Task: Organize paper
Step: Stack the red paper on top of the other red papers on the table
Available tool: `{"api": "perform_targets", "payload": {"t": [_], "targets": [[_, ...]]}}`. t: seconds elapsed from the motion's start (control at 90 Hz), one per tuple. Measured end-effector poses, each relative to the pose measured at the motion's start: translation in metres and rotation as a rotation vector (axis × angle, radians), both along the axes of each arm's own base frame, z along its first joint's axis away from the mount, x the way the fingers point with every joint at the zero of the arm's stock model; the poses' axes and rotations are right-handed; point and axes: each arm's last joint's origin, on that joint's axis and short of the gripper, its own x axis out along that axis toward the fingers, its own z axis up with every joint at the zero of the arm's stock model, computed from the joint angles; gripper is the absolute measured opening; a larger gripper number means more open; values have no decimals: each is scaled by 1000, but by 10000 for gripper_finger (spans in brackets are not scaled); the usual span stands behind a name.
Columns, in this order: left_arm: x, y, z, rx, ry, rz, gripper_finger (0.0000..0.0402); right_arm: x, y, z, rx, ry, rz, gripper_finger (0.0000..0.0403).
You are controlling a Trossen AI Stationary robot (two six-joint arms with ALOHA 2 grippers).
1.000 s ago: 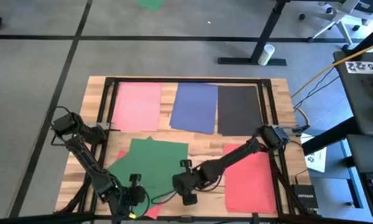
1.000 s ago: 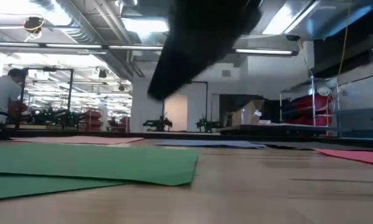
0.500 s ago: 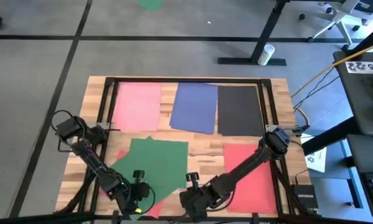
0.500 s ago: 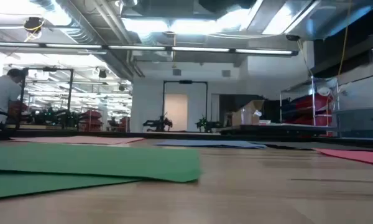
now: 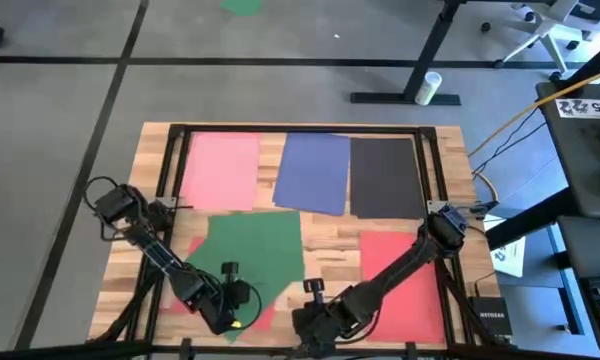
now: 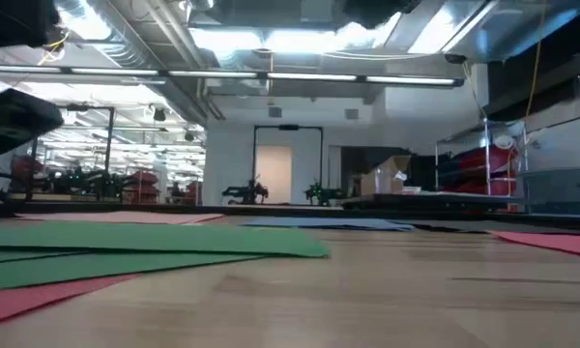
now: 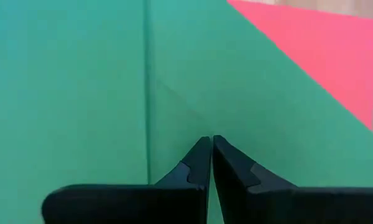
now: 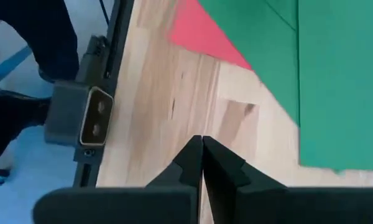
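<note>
Green construction-paper sheets (image 5: 248, 250), pressed beneath the closed left end effector (image 5: 232, 312), are seen shifted and rotated from a second earlier, a red sheet (image 5: 265, 318) now exposed just beside it. The closed, empty right end effector (image 5: 315, 325) is withdrawn over the bare wooden counter (image 5: 330, 245).

My left gripper (image 7: 211, 142) pointed down over green paper (image 7: 68, 93), my two dark fingers (image 7: 196, 163) pressed together, tips touching. A straight edge ran across the green where one green sheet overlapped another, with a faint crease slanting off near my fingertips. A red sheet (image 7: 317, 56) showed past the green's slanted edge
</note>
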Motion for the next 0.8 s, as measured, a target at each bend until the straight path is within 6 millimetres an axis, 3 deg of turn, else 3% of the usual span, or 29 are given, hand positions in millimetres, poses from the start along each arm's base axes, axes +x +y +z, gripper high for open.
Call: {"api": "perform_targets", "payload": {"t": [0.167, 0.322, 0.544, 0.8], "targets": [[11, 11, 0, -1, -8, 51, 0, 6, 4, -5, 6, -40, 42, 1], [22, 21, 0, -15, -21, 94, 0, 14, 10, -36, -51, -24, 133, 21], [32, 23, 2, -53, -74, 79, 0, 24, 8, -73, -135, 1, 192, 85], [33, 23, 2, -72, -80, 81, 0, 33, -1, -83, -176, -1, 183, 123]]}}
